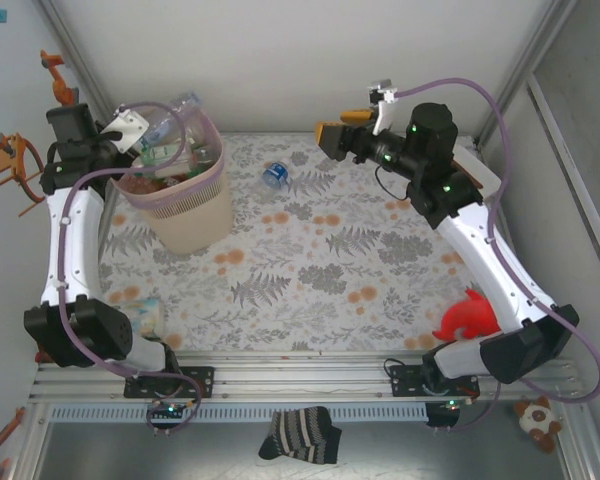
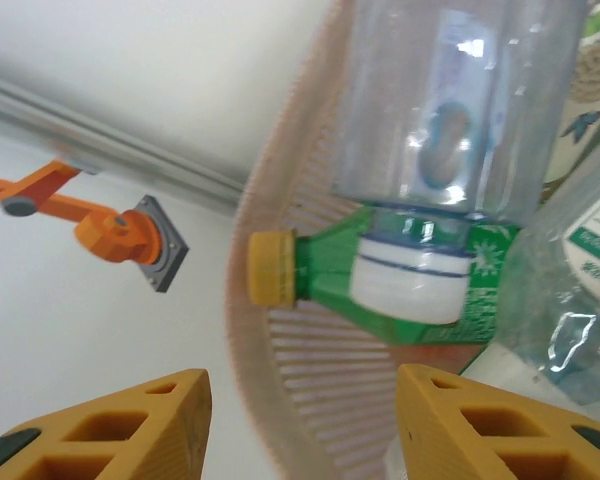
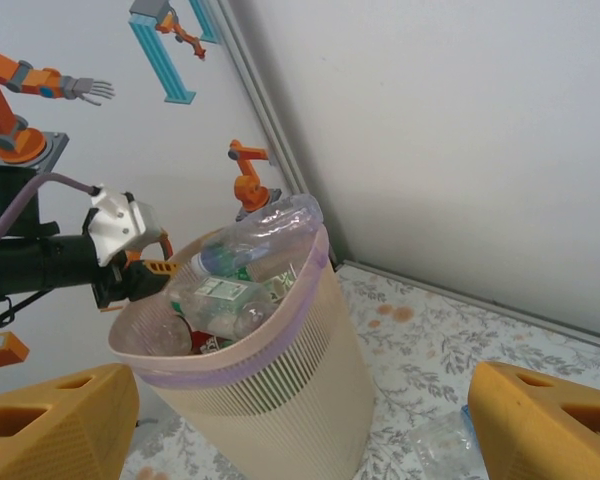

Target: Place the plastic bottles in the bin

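Ahead of the orange fingers (image 2: 130,425) of the left gripper (image 2: 298,430), a green bottle (image 2: 330,272) with yellow cap and green label lies in the pale pink, lilac-banded bin (image 1: 195,222), and beneath the orange-fingered right gripper (image 3: 300,430) the tablecloth (image 3: 430,320) is white with grey ferns and orange blossoms.

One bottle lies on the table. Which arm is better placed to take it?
Right: its jaws are open near the loose bottle, while the left arm reaches over the bin, farther away.

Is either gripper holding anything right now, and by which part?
Nothing is held. The left gripper stands open beside the rim of the bin, its gap empty; the right gripper is open and empty too.
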You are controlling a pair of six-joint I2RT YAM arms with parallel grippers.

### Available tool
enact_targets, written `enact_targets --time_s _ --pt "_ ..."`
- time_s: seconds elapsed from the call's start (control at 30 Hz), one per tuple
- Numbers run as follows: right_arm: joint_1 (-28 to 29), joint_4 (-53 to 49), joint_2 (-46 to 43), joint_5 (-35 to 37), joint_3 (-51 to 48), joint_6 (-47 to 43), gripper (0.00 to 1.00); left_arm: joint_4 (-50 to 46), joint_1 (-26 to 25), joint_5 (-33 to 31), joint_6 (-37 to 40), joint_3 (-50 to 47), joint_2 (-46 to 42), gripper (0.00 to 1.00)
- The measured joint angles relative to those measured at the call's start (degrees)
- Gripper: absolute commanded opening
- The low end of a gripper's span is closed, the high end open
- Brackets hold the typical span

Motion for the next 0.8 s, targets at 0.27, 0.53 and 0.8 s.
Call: enact_targets --time_s 0.27,0.53,0.8 --pt "0.0 0.5 0.0 -0.1 0.0 0.2 0.84 0.4 0.1 7.6 -10.6 5.5 0.0 0.51" --pt "0.0 1.1 0.0 0.1 -0.3 0.2 0.84 9.1 -2.4 22.2 -29.3 8.6 3.4 0.58" --pt "0.0 1.0 -0.7 0.4 -2.0 0.2 0.84 18.9 -12.4 15.2 -36.2 14.4 16.8 0.76"
